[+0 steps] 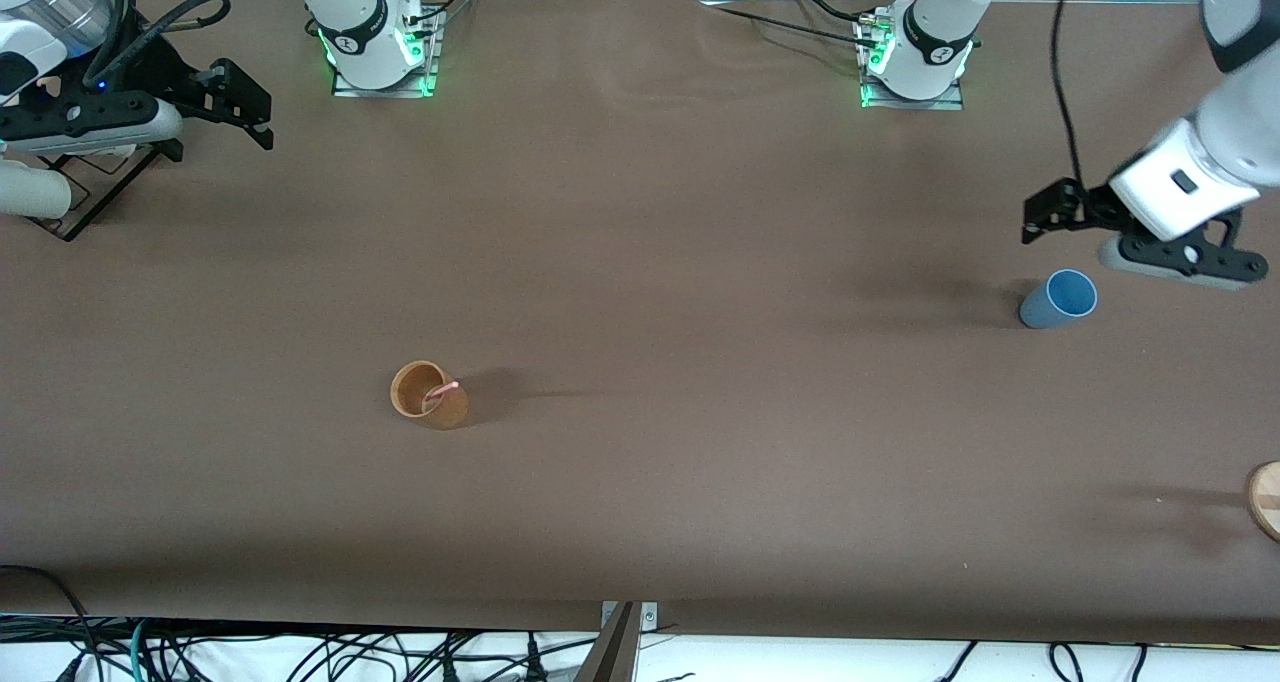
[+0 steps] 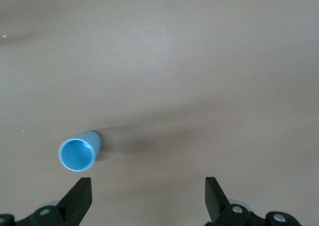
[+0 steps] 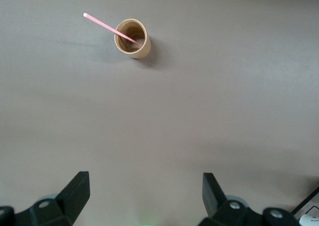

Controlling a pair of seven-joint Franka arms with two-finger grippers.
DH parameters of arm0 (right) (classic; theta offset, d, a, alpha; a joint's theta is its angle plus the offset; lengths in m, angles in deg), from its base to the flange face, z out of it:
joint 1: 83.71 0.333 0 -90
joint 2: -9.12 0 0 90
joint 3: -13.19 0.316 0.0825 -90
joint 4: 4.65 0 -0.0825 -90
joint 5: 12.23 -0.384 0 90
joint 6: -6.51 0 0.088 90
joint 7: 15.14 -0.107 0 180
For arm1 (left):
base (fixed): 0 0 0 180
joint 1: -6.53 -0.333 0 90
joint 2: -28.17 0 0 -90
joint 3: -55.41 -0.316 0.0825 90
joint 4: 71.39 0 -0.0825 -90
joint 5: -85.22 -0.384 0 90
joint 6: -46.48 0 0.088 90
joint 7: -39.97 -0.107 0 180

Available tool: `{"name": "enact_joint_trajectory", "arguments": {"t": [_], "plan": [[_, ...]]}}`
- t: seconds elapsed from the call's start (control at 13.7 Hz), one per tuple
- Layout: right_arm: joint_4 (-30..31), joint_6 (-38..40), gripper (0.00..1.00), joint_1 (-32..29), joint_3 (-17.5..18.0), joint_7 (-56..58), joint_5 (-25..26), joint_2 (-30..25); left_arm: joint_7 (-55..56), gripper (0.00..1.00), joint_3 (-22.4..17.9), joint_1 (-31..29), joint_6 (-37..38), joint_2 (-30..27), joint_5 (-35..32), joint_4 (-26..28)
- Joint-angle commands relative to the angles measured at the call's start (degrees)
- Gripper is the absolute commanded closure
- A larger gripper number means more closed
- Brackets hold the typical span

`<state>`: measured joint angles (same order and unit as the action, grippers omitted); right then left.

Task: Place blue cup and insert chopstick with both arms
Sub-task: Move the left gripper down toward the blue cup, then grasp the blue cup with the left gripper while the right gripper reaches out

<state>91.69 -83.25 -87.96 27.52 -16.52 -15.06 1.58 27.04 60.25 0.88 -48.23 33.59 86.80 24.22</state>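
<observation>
Left gripper hangs over the table at the left arm's end, fingers spread wide, holding nothing; the blue cup stands upright just beside it on the brown table. Right gripper is up over the right arm's end, also wide open and empty, apparently waiting. Well apart from both, nearer the front camera, a tan-brown cup stands upright with the chopstick leaning inside it, pale tip sticking out past the rim. The blue cup looks light, thin-walled and smooth: likely to tip or slide if nudged, so pinch it across the wall below the rim. The chopstick is thin and stiff; take its exposed upper part. A round wooden object is cut off at the frame edge; unidentifiable.
</observation>
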Motion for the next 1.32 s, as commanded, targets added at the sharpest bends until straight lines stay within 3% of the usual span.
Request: {"name": "enact_joint_trajectory", "arguments": {"t": [0.0, 0.22, 0.37, 0.59, 0.8, 1.1, 1.17, 1.24], "plan": [[0.51, 0.12, 0.0, -0.32, 0.18, 0.32, -0.95, -1.08, -11.21, 0.0, 0.25, -8.29, -2.65, 5.64, 0.09, -1.48], [0.6, -0.15, 0.0, -0.06, 0.26, 0.32, -0.95, -0.9, -20.37, 0.0, 0.25, -12.17, -9.77, 10.47, -5.52, 0.54], [0.6, -0.06, 0.0, -0.05, 0.27, 0.67, -0.95, -0.9, -23.97, 0.0, 0.25, -14.46, -15.65, 12.33, -5.89, 4.21], [0.51, -1.46, 0.0, -0.05, 0.27, 0.76, -0.95, 1.11, -27.14, 0.0, 0.25, -16.83, -24.36, 12.34, -5.89, 13.97], [-0.54, -6.9, 0.0, 0.3, 0.27, 1.11, -1.04, 6.64, -33.29, 0.03, 0.34, -19.74, -36.91, 12.6, -5.89, 23.19], [-1.6, -12.18, 0.0, 3.1, 0.35, 1.47, -0.42, 14.55, -34.72, 0.84, 0.52, -21.76, -39.15, 17.08, -5.01, 23.66], [-1.51, -13.41, 0.0, 4.33, 0.35, 1.47, 0.1, 16.22, -34.63, 1.0, 0.6, -21.68, -38.98, 17.17, -5.01, 23.57], [-1.34, -14.81, 0.0, 5.39, 0.27, 1.73, 0.97, 17.8, -34.19, 1.0, 0.69, -21.42, -38.71, 17.17, -5.01, 22.88]]}}
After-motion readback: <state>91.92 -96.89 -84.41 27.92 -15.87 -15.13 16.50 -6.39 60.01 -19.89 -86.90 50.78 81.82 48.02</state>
